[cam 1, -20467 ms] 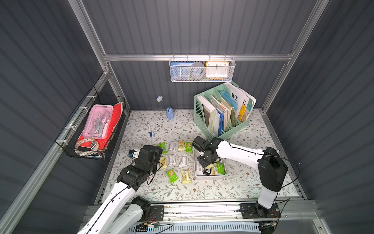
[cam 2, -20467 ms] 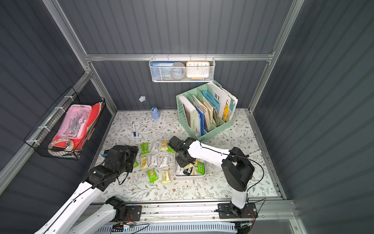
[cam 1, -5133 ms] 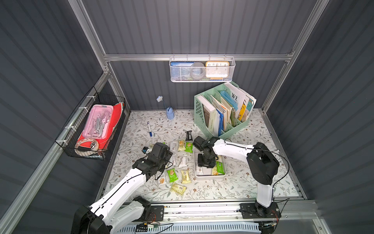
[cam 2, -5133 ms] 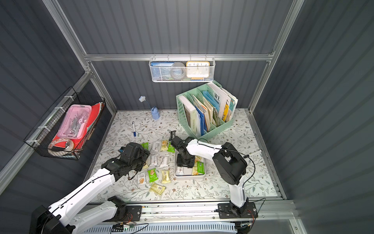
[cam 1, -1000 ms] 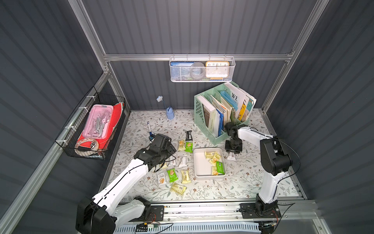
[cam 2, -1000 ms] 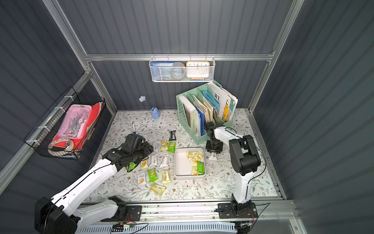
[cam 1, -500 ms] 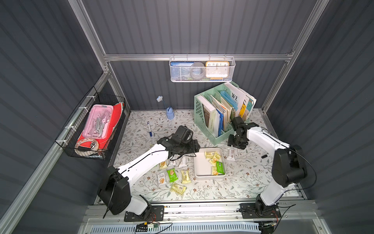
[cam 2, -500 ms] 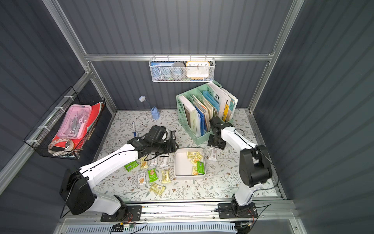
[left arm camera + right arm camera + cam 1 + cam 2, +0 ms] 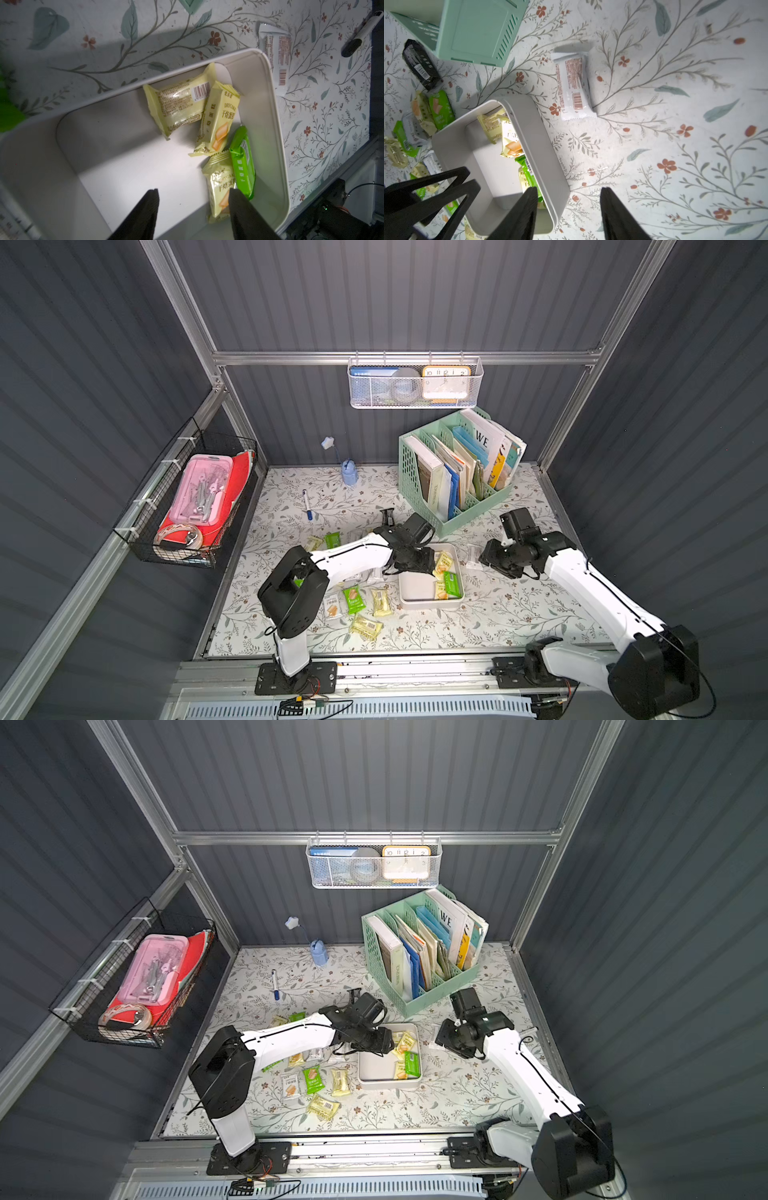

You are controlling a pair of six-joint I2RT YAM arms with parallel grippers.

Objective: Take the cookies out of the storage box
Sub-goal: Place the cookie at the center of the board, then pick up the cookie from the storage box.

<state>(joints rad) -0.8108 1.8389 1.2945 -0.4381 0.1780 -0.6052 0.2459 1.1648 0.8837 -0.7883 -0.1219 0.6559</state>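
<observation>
Ahead of the open, empty left pincer (image 9: 193,191), four cookies (image 9: 216,122) are seen in the storage box (image 9: 277,128); the right pincer (image 9: 569,189) is held open just beside it.

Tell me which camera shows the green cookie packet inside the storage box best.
The left wrist view: the green packet lies close and nearly whole against the storage box wall. Both top views show the packet small; in the right wrist view the wall hides most of it.
</observation>
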